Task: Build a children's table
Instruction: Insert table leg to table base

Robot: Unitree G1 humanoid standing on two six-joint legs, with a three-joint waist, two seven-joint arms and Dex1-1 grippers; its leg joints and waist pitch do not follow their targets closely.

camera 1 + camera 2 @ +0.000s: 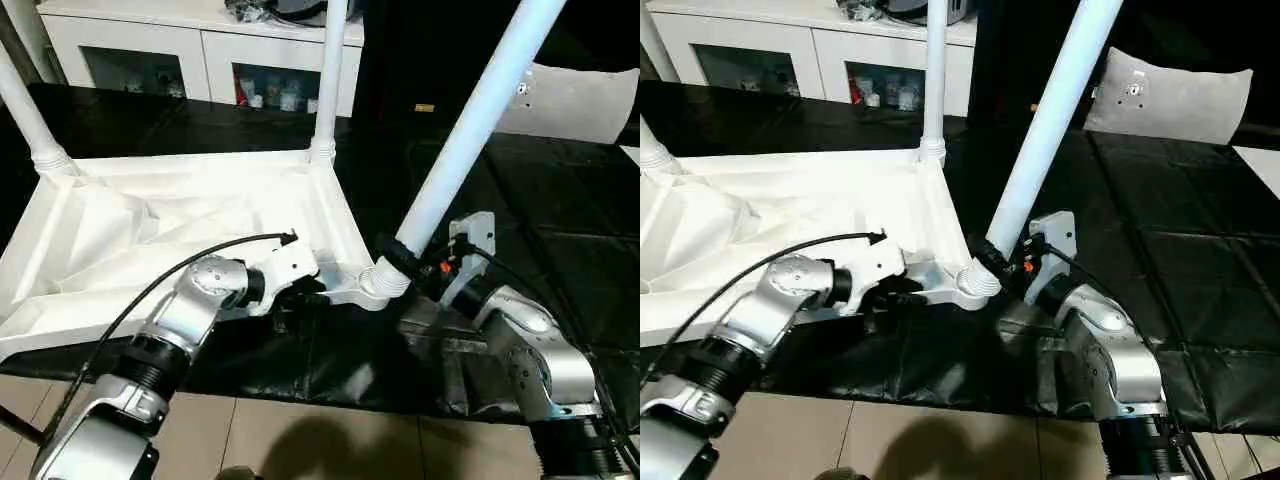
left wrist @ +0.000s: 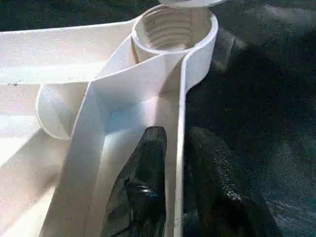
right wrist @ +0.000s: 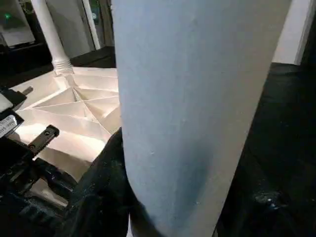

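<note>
The white table top (image 1: 180, 230) lies upside down on a black sheet (image 1: 560, 200), with its ribbed underside facing up. Two legs already stand straight up in the far corner sockets, one far leg (image 1: 328, 80) near the middle and one (image 1: 25, 105) at the far left. The near right corner socket (image 1: 380, 283) sits right at the edge of the top, close to the front edge of the sheet, where the tan floor (image 1: 300, 440) begins. A third leg (image 1: 470, 130) leans in that socket, tilting up and away to the right. The right gripper (image 1: 415, 262) is clamped around the bottom of this leaning leg, just above the socket, one black finger on each side. The left gripper (image 2: 173, 182) sits at the top's near edge wall, just beside the same socket. One of its fingers (image 2: 143, 187) is inside the wall and the other is outside, with the thin wall between them. The jaws stand a little apart, and I cannot tell if they press the wall. To the right of the leaning leg the black sheet is bare and wide open. A pale grey cushion (image 1: 1170, 95) lies far back on the right. A white cabinet (image 1: 200, 55) with glass doors stands behind the top, well apart from it.
</note>
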